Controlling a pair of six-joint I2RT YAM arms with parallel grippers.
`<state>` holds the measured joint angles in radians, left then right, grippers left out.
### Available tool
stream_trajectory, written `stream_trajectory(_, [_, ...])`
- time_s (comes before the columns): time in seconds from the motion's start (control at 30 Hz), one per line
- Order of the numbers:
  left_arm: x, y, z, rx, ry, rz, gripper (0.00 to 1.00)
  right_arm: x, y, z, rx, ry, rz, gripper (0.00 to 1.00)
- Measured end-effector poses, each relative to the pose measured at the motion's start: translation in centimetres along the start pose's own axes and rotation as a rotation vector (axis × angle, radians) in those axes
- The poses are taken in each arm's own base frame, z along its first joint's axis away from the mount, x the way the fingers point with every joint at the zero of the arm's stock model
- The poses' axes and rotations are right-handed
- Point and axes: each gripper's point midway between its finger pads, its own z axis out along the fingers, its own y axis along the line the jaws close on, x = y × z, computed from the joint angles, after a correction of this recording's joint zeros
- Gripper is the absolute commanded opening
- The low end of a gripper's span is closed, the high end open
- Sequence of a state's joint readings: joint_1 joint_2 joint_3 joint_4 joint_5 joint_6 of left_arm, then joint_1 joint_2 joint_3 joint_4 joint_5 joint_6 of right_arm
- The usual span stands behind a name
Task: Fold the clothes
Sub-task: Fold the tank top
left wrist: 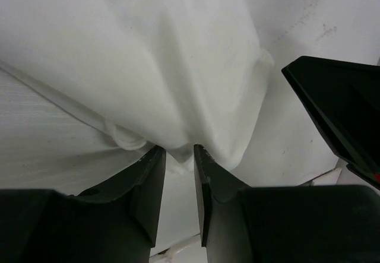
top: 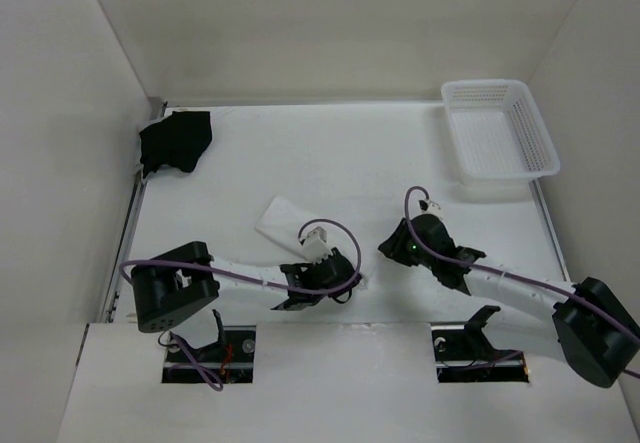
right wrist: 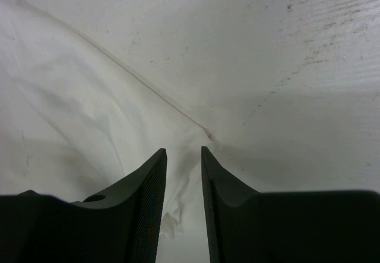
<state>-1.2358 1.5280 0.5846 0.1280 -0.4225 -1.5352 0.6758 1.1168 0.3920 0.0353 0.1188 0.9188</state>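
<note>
At table [top: 380,153] centre | clothes [top: 283,220] outline faint | left fingers [left wrist: 148,180] closing on fold

The clothes [left wrist: 148,55] are reading as thin, soft, matt white cloth; the counter [right wrist: 285,67] is showing matt, scuffed white; the basket [top: 495,138] is looking like white plastic mesh.

left hand [left wrist: 178,151], right hand [right wrist: 183,151]: slightly open, closing

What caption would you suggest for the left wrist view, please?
Left gripper closing on a bunched fold of the white garment.
</note>
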Motion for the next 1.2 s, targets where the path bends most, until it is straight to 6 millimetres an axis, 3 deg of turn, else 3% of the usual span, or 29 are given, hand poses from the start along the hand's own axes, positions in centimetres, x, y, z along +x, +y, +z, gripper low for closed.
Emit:
stream_trajectory(0.23, [-0.1,-1.1,0.1,0.044,0.002,-0.027,0.19,0.7,-0.9,0.6,0.035,0.026,-0.008,0.32])
stream_trajectory(0.4, [0.1,-0.8,0.5,0.041,0.009,-0.027,0.13,0.9,-0.9,0.6,0.036,0.030,-0.010,0.32])
stream_trajectory(0.63, [0.7,-0.3,0.9,0.038,0.033,-0.027,0.04,1.6,-1.1,1.1,0.042,0.052,-0.023,0.13])
stream_trajectory(0.7, [0.8,-0.1,0.9,0.039,0.034,-0.028,0.03,1.8,-1.4,1.3,0.053,0.060,-0.025,0.12])
stream_trajectory(1.2, [2.1,-1.3,-1.6,0.106,0.098,-0.045,0.05,1.7,-1.6,1.4,0.062,0.050,-0.025,0.12])
